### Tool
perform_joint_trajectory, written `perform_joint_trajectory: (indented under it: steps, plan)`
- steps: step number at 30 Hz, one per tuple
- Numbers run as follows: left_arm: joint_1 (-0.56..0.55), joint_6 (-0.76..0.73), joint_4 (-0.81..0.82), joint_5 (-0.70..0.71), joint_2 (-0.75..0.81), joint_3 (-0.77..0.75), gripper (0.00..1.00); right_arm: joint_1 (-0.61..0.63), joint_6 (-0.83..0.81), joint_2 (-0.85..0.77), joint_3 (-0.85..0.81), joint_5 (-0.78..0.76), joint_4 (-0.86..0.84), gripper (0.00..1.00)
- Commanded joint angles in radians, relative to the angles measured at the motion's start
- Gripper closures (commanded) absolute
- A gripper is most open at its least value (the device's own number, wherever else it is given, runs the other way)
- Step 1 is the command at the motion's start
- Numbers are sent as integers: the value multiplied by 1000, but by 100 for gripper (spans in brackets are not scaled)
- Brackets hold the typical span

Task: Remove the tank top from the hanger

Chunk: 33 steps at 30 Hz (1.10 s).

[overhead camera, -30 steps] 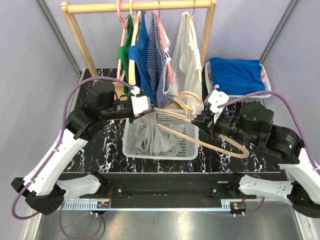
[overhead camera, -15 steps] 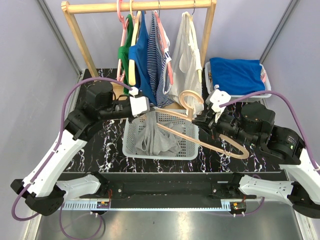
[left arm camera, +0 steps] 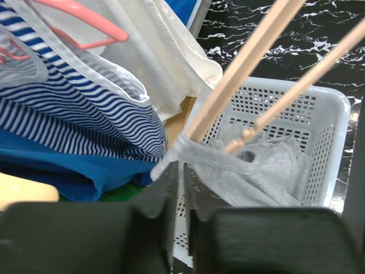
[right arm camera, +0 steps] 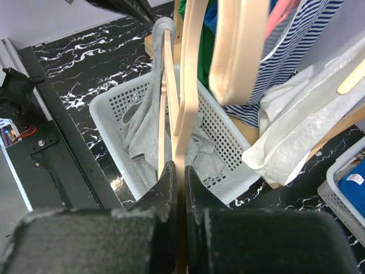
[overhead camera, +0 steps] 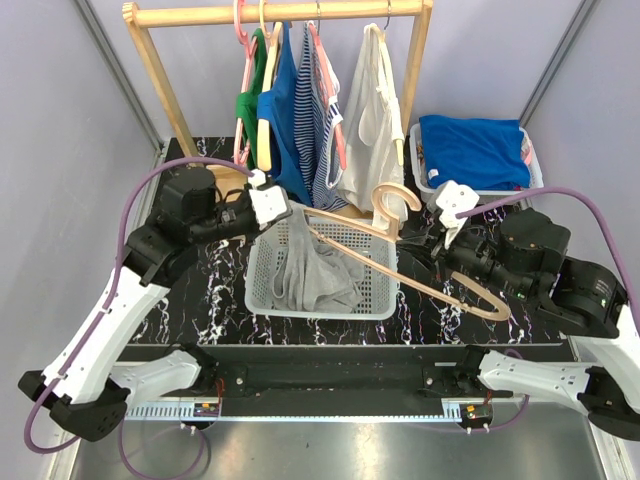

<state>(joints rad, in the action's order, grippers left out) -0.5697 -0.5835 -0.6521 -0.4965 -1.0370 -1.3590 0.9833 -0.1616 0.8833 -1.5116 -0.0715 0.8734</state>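
A grey tank top point(overhead camera: 312, 272) lies mostly in the white basket point(overhead camera: 320, 312), with one strap still looped over the left end of a wooden hanger point(overhead camera: 420, 283). My left gripper point(overhead camera: 287, 209) is shut on that strap at the hanger's tip. In the left wrist view the tank top point(left arm camera: 268, 171) bunches at the hanger point(left arm camera: 245, 63) just ahead of the left gripper point(left arm camera: 181, 170). My right gripper point(overhead camera: 428, 243) is shut on the hanger near its hook. The right wrist view shows the hanger point(right arm camera: 185, 108) running out from the right gripper point(right arm camera: 179, 171), over the tank top point(right arm camera: 142, 128).
A wooden rack point(overhead camera: 280, 14) at the back carries green, blue, striped and white tops point(overhead camera: 372, 120) on hangers, close above both grippers. A white bin with blue cloth point(overhead camera: 472, 150) stands at the back right. The table point(overhead camera: 200, 300) is black marble.
My left gripper has drawn back and to the left, pulling the strap along the hanger's end. My right gripper has shifted right and up with the hanger.
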Motion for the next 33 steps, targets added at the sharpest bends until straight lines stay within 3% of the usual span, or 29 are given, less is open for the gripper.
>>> perform_joint_trajectory:
  steps: [1, 5, 12, 13, 16, 20, 25, 29, 32, 33]
  plan:
    - [7, -19, 28, 44, 22, 37, 94, -2, -16, -3, -58, -37, -13, 100]
    - [8, -22, 97, 208, 22, 118, 100, -3, -26, -13, -91, -60, 16, 100]
    - [45, 31, 111, 122, 12, 120, 98, -3, -10, -17, -113, -54, 65, 100]
    - [45, 59, 105, 104, 12, 115, 80, -3, -9, -15, -113, -53, 67, 100]
    - [45, 147, 91, 7, 20, 109, 15, -3, -12, -6, -111, -42, 65, 100]
    - [44, 309, 95, -63, 31, 121, 3, -3, -19, 3, -111, -39, 65, 100]
    - [48, 456, 195, -138, 38, 158, 5, -3, -23, 11, -117, -30, 59, 100]
    - [48, 470, 258, -148, 20, 175, 15, -3, -18, 14, -124, -21, 52, 100]
    - [48, 462, 282, -143, 14, 175, 35, -3, -16, 11, -124, -20, 50, 100]
    - [48, 455, 282, -143, 12, 173, 53, -3, -15, 9, -122, -22, 50, 100]
